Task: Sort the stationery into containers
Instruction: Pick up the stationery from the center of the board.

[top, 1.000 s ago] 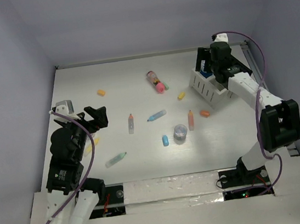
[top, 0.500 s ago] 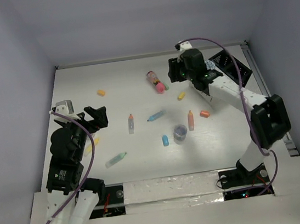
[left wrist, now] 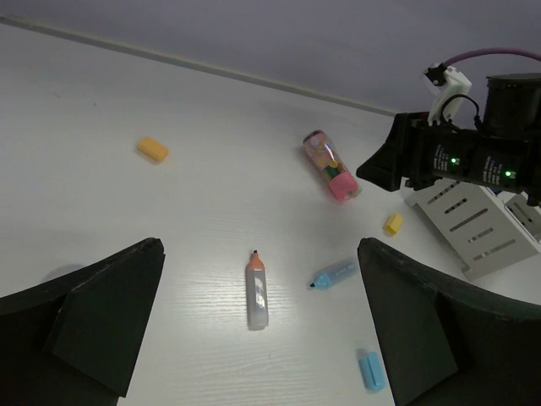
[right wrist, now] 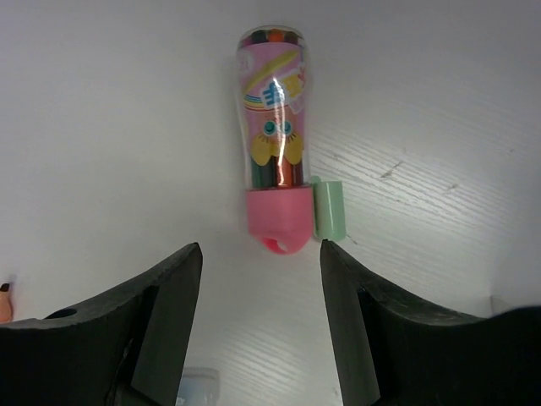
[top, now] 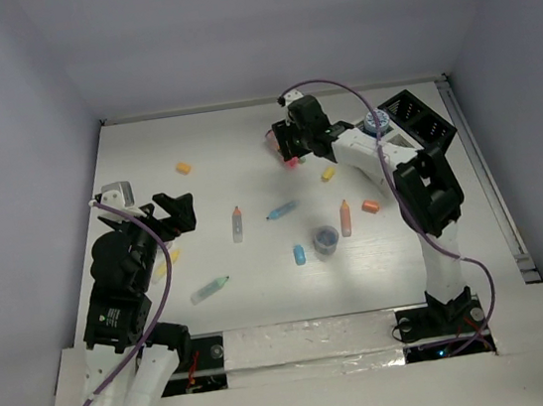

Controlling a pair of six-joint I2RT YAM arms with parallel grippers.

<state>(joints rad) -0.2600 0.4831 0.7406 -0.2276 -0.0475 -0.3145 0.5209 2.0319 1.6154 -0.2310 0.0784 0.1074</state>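
My right gripper hovers open at the pink tube of coloured pencils. The tube's pink cap lies just ahead of the fingertips, and nothing is between the jaws. A mint cap piece rests against the tube. My left gripper is open and empty above an orange-tipped marker. The containers, black and white, stand at the back right with a blue jar in them. Scattered stationery includes a blue marker, an orange marker, a mint pen and a grey jar.
Small capsule pieces lie about: orange, yellow, orange, blue. The right arm stretches from the containers across to the tube. Walls close the table at the back and both sides.
The right arm swung left from the containers to the pink tube, and its jaws narrowed partway. The left arm stayed still.
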